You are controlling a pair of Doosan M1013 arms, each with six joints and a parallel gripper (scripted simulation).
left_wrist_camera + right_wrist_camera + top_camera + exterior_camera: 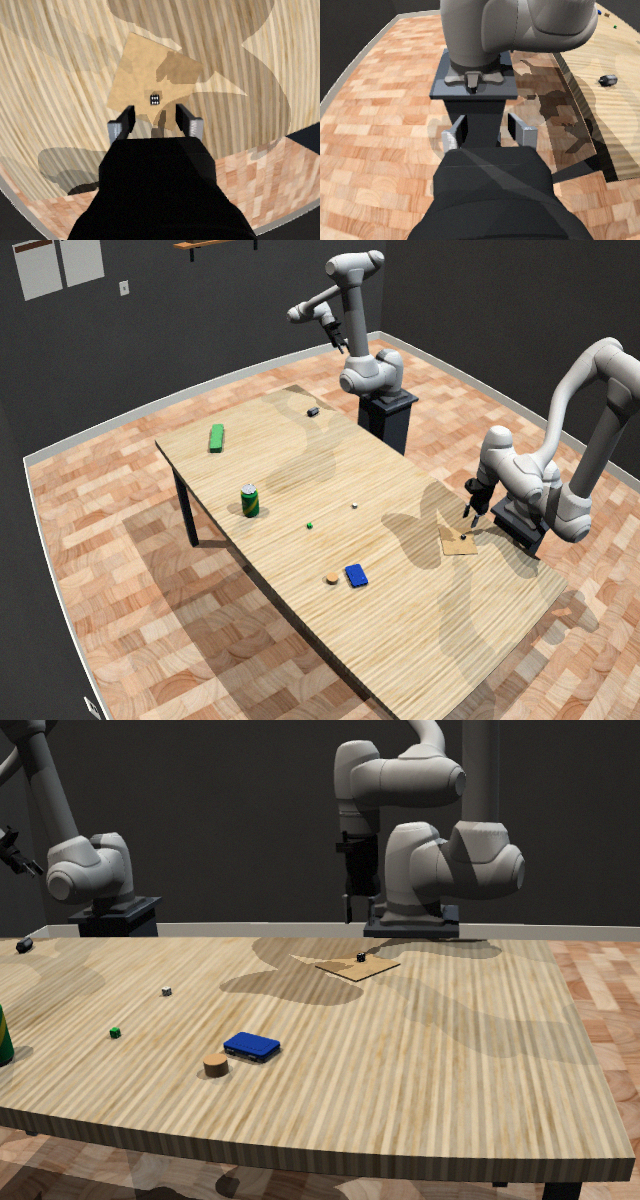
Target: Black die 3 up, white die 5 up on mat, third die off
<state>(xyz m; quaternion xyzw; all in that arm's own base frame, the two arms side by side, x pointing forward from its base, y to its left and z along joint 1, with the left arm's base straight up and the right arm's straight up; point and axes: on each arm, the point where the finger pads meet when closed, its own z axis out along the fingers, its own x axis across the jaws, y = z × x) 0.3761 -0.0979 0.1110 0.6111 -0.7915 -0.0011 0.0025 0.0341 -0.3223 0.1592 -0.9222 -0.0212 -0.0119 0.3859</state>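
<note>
The black die [463, 537] [360, 957] [155, 99] sits on the tan mat [457, 549] [356, 973] [134, 60], inside its edges, and looks flat. Its top shows several white pips, too small to count surely. My left gripper [470, 517] [359, 918] [155, 112] is open and empty above it. The white die [354, 506] [166, 991] lies on the table, off the mat; its top number is too small to read. The green die [309, 525] [114, 1032] is also off the mat. My right gripper [344, 349] [35, 871] [487, 122] is open and empty, away from the table.
A blue box [356, 575] [251, 1045] lies beside a round brown disc [332, 578] [216, 1065]. A green can [250, 502] stands near the long edge. A green block [216, 438] and a small dark object [313, 411] [24, 945] [608, 80] lie toward the far end.
</note>
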